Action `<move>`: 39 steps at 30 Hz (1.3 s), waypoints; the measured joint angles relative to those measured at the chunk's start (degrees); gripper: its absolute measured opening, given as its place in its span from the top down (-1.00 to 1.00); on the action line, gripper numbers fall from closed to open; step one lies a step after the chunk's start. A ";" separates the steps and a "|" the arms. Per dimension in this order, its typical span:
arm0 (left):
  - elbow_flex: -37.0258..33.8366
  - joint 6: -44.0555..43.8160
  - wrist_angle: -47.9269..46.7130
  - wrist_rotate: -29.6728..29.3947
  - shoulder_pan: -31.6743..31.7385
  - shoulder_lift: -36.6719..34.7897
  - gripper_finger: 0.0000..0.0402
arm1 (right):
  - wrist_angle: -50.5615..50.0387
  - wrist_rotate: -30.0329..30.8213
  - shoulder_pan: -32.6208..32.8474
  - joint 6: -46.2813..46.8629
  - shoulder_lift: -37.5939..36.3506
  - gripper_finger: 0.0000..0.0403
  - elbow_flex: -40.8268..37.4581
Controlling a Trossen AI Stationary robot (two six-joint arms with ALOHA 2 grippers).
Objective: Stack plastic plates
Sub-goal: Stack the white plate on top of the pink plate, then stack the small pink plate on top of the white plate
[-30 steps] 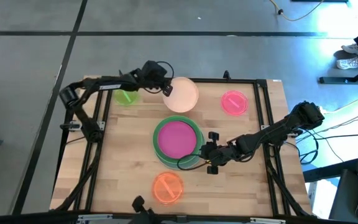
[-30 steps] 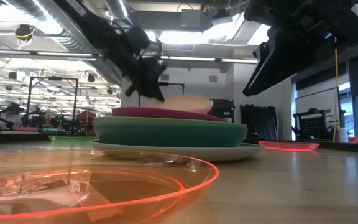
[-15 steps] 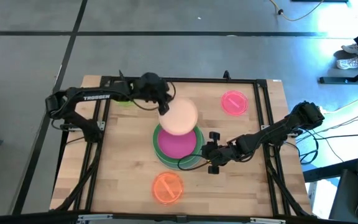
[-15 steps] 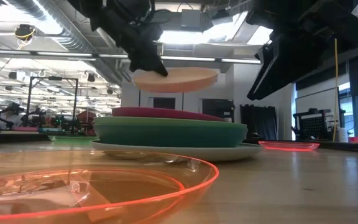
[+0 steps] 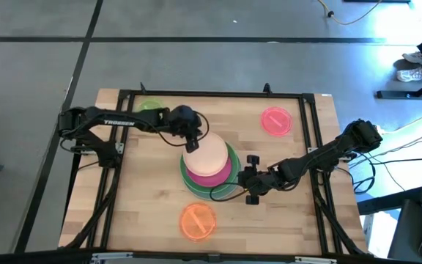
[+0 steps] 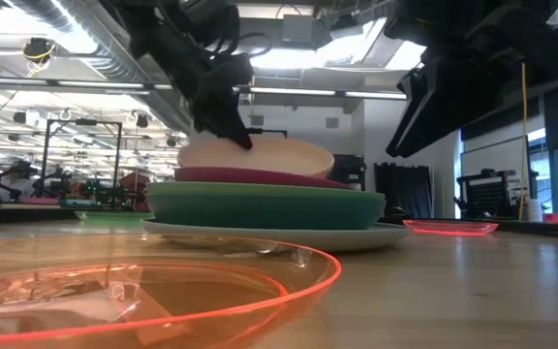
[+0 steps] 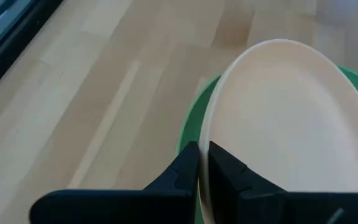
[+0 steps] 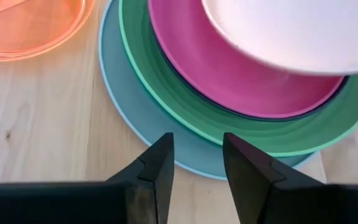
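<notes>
A robotics lab or industrial workspace: a wooden table (image 5: 152, 198) in a black metal frame (image 5: 211, 94) stands on grey concrete floor (image 5: 35, 66), under exposed ceiling ducts (image 6: 56, 29) and strip lights (image 6: 289, 58).

We see the lime plate (image 5: 149, 107) half hidden under the left arm; the orange plate (image 6: 114, 291) is cut off by the low view's edge.

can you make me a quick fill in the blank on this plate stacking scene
1. The left gripper is shut on the rim of the ____ plate.
2. The magenta plate lies directly on the ____ plate.
3. The right gripper waits beside the stack with its fingers ____.
4. The orange plate lies ____ from the stack.

Missing words: peach; navy; open; apart
</notes>
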 joint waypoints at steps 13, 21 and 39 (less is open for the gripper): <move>-2.40 -3.62 4.58 -0.04 -5.31 0.02 0.84 | -0.32 -1.37 0.00 -1.61 0.00 0.36 0.00; -2.74 -4.82 3.76 0.59 -9.01 0.01 0.50 | -1.97 -3.51 -2.16 -1.32 0.00 0.36 0.00; -23.97 -1.93 36.29 -18.65 -29.79 -13.33 0.45 | -19.21 4.95 -9.09 -0.10 -9.93 0.36 0.24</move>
